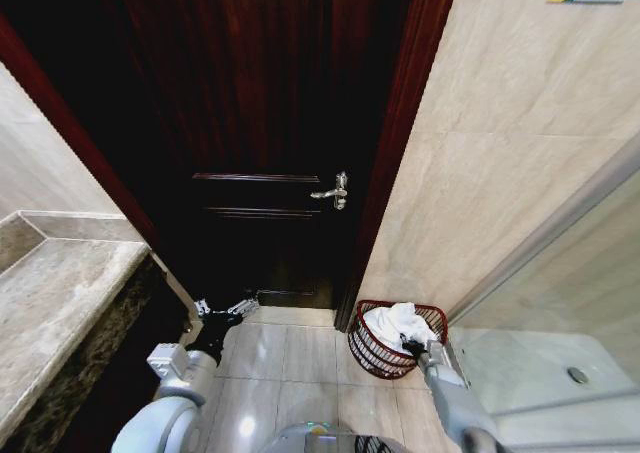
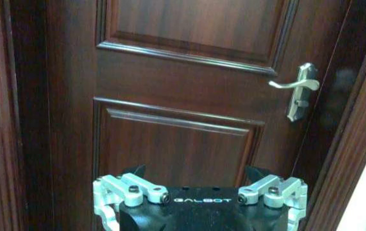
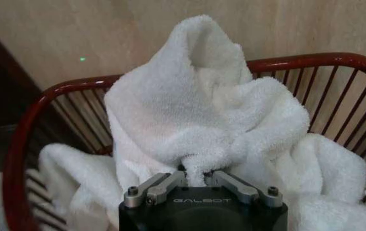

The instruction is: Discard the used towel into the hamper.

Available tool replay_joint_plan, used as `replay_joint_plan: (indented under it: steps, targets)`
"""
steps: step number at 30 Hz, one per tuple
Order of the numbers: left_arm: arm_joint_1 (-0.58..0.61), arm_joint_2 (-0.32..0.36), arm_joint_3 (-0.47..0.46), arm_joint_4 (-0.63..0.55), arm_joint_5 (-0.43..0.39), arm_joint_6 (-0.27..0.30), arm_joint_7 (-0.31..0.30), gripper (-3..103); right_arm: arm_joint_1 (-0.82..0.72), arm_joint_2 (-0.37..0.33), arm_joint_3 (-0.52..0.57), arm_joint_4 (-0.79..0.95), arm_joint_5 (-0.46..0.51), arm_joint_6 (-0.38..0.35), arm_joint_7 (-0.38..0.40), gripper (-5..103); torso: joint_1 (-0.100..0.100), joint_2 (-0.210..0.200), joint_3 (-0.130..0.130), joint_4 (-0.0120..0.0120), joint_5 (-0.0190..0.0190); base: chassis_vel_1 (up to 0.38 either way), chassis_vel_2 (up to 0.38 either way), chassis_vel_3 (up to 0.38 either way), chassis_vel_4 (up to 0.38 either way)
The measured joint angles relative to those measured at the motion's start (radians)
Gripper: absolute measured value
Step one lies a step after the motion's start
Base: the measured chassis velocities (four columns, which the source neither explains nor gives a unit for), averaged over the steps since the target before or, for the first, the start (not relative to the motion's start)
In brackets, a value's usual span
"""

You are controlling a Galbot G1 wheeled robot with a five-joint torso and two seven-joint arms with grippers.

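Bathroom; beige wall tiles (image 1: 500,153); marble counter (image 1: 50,303); glass shower screen (image 1: 570,303); dark wood door (image 1: 260,123)

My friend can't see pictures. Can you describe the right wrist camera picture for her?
The robot's right hand pinches a fold of a fluffy white towel that sits heaped inside a reddish-brown slatted hamper. A pale tiled wall stands behind it.

Pale tiled floor (image 1: 290,368), reddish-brown hamper (image 1: 372,355) standing on it beside the dark door (image 1: 260,153)
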Motion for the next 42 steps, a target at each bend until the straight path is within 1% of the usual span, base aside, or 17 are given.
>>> replay_joint_plan:
  steps: [2,6,12,22,28,39,42]
  targets:
    - [0.000,0.000,0.000,0.000,0.000,0.000,0.000,100,0.033,-0.007,-0.002,-0.023,0.006,-0.016,0.008,6,-0.008,-0.018,-0.010,0.0001,-0.0001,0.000,0.000,0.000,0.000]
    - [0.000,0.000,0.000,0.000,0.000,0.000,0.000,100,0.058,-0.015,-0.006,-0.041,0.004,-0.038,0.017,6,-0.014,-0.032,-0.017,0.0000,0.0000,0.000,0.000,0.000,0.000]
    - [0.000,0.000,0.000,0.000,0.000,0.000,0.000,100,0.114,-0.028,-0.012,-0.099,-0.024,-0.079,0.029,6,-0.031,-0.070,-0.039,0.0000,-0.0004,0.000,0.000,0.000,0.000]
    - [0.000,0.000,0.000,0.000,0.000,0.000,0.000,100,0.167,-0.016,-0.012,-0.166,-0.070,-0.113,0.050,6,-0.050,-0.112,-0.062,0.0002,-0.0007,0.000,0.000,0.000,0.000]
    - [0.000,0.000,0.000,0.000,0.000,0.000,0.000,100,0.168,-0.010,-0.010,-0.174,-0.094,-0.113,0.051,6,-0.055,-0.123,-0.068,0.0003,-0.0007,0.000,0.000,0.000,0.000]
    - [0.000,0.000,0.000,0.000,0.000,0.000,0.000,100,0.166,-0.008,-0.013,-0.167,-0.096,-0.130,0.060,6,-0.054,-0.120,-0.067,0.0006,-0.0001,0.000,0.000,0.000,0.000]
    - [0.000,0.000,0.000,0.000,0.000,0.000,0.000,100,0.091,-0.017,-0.059,-0.021,-0.038,-0.149,0.052,3,-0.053,-0.119,-0.066,0.0005,0.0012,0.000,0.000,0.000,0.000]
